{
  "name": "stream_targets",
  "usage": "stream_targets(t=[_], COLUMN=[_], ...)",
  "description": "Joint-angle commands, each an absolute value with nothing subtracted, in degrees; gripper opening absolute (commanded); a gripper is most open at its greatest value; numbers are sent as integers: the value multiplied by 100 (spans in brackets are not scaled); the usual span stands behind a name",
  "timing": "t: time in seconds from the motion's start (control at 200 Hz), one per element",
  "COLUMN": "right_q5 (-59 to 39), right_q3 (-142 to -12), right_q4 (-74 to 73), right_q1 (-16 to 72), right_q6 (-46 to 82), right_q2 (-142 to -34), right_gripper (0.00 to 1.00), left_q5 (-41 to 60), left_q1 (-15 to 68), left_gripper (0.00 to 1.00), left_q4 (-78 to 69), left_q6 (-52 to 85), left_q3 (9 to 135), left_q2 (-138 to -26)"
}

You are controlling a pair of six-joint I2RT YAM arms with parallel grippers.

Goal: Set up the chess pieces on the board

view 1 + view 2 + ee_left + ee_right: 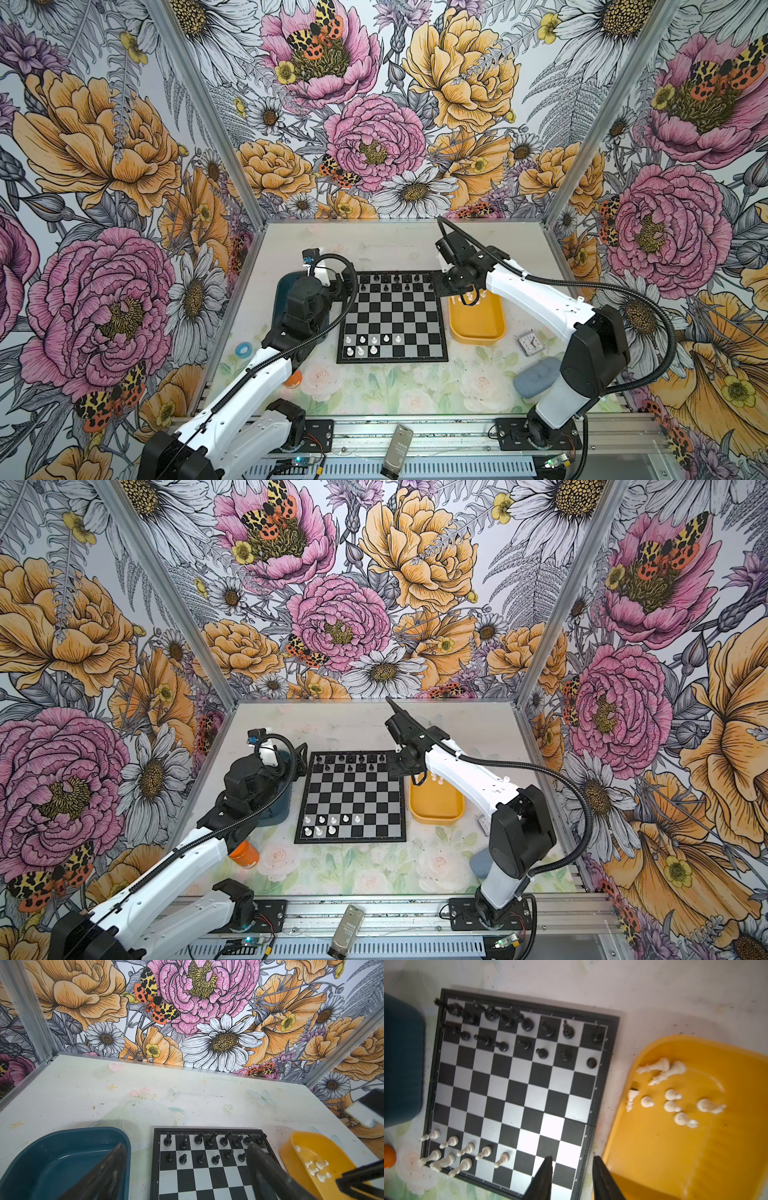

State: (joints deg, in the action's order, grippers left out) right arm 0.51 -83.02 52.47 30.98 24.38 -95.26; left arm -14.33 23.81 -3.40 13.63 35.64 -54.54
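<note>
While eight white chess pieces (451, 1142) stand in one corner of the board (519, 1088), more lie in the yellow tray (675, 1157) just beside it on the bench (654, 1001). Above the board's edge near that tray the right tool (572, 1159) hangs narrowly parted and empty. The left tool (186, 1144) gapes wide near the blue tray (62, 1147).

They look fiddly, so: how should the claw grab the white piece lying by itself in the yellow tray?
Likely from straight above, pinching the white piece across its neck. It lies on its side in the yellow tray with room around it, and the neck is narrower than the base.
</note>
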Motion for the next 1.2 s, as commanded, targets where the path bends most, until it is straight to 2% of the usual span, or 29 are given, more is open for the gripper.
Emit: stream_targets(t=[0.0, 0.195, 0.485, 1.191], right_q5=[436, 519, 479, 20], right_q3=[-8227, -8237, -8325, -8512], right_q4=[5457, 5445, 5410, 5098], right_q1=[2733, 2008, 1680, 1515], right_q6=[1999, 1644, 1446, 1385], right_q2=[-9516, -9877, -10550, -11146], right_gripper=[30, 23, 19, 19], left_q5=[-1378, -1410, -1379, -1313], left_q1=[2346, 2341, 2338, 2341], left_gripper=[91, 91, 91, 91], left_q4=[-457, -466, -475, -483], left_q6=[1477, 1482, 1504, 1485], left_q3=[3647, 3715, 3819, 3920], left_q2=[-5525, -5649, -5883, -6099])
